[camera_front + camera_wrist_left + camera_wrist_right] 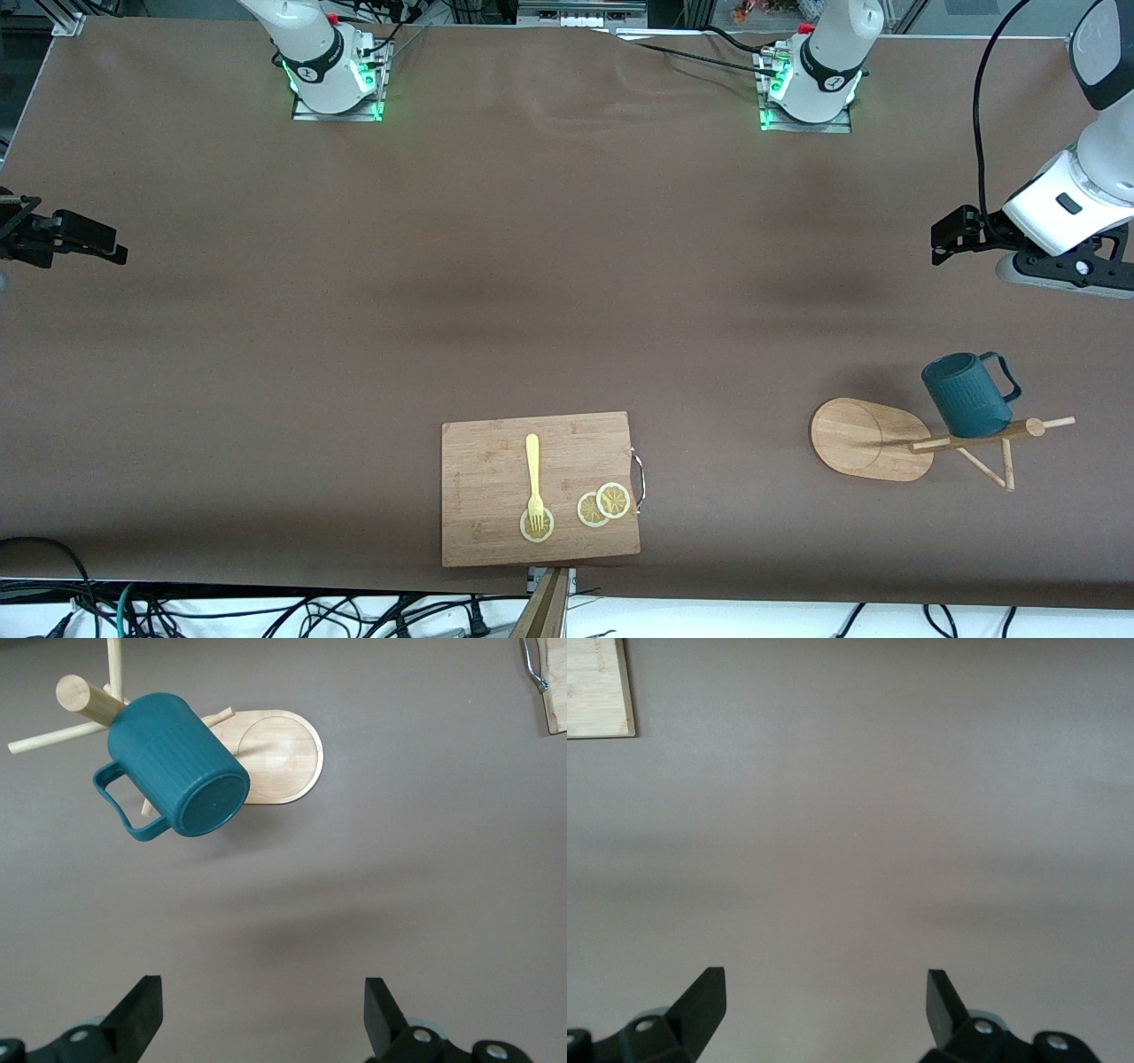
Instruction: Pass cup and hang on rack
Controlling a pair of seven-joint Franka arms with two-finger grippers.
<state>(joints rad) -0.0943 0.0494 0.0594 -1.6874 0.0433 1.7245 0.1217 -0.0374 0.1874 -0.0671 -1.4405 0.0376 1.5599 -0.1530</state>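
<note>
I'm hovering my left gripper (263,1020) with fingers spread, empty; the teal mug (174,766) is hanging on the wooden mug rack (873,439) ahead of it, while my right gripper (824,1014) is waiting, splayed, well apart.

left tool (263,1019) agape, right tool (825,1010) agape

You see a matt teal cup (966,394) with a ribbed wall, looking like plastic, on a smooth light wooden rack (873,439). Your cutting board (539,501) is pale grained wood with a shiny metal handle (640,477). The brown table cover (532,283) looks matt and faintly rippled
</note>
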